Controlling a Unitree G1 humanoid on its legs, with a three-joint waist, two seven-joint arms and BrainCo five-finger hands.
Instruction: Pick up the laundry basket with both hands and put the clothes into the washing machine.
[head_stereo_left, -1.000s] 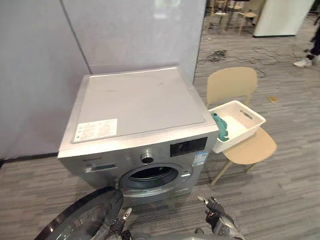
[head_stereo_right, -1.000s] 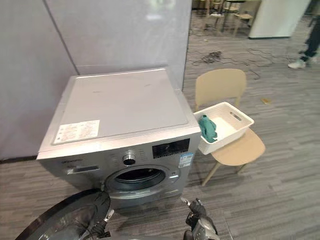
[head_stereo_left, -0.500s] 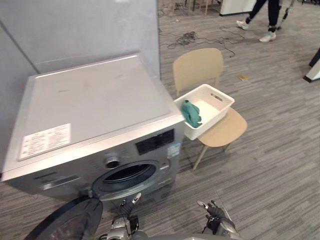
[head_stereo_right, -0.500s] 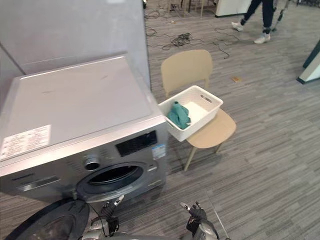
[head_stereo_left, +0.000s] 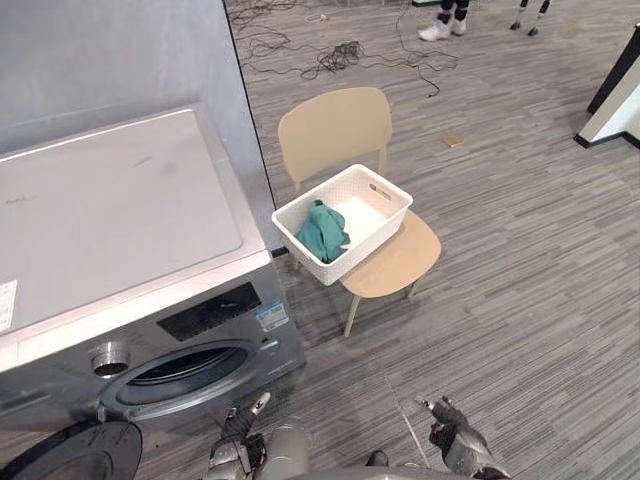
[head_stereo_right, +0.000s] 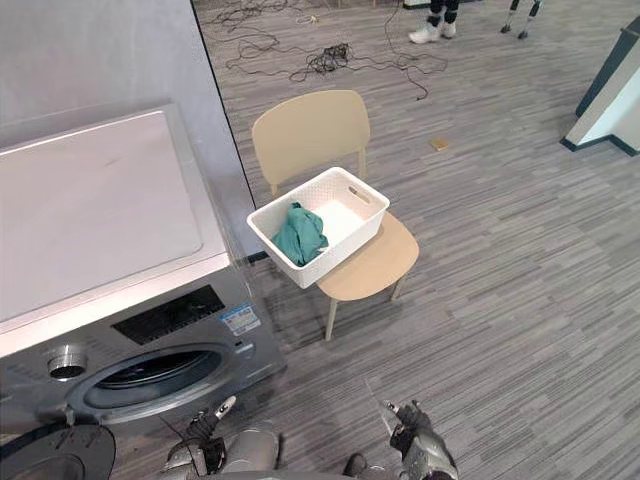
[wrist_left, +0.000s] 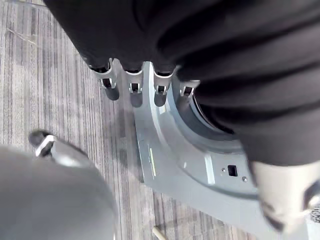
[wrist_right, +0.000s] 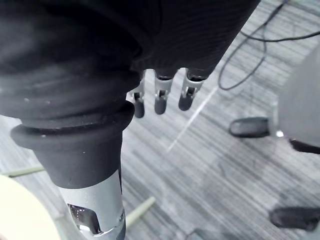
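Observation:
A white laundry basket (head_stereo_left: 385, 205) sits on the seat of a tan chair (head_stereo_left: 335, 125), right of the silver washing machine (head_stereo_left: 110, 220). A teal cloth (head_stereo_left: 322, 231) lies in the basket's near end. The machine's round opening (head_stereo_left: 180, 368) faces me, with its door (head_stereo_left: 70, 455) swung down at the lower left. My left hand (head_stereo_left: 240, 455) hangs low in front of the machine, fingers (wrist_left: 132, 87) straight and holding nothing. My right hand (head_stereo_left: 455, 445) hangs low over the floor, well short of the chair, fingers (wrist_right: 160, 97) relaxed and empty.
A grey partition wall (head_stereo_left: 110, 50) stands behind the machine. Black cables (head_stereo_left: 340, 55) lie on the floor beyond the chair. A person's shoes (head_stereo_left: 440, 28) show at the far top. A white pillar base (head_stereo_left: 615, 100) is at the right edge. Striped carpet (head_stereo_left: 520, 260) spreads right of the chair.
The camera has swung to the right: the machine has slid toward the left edge and the chair with the basket now sits near the middle. Both hands stay low and empty.

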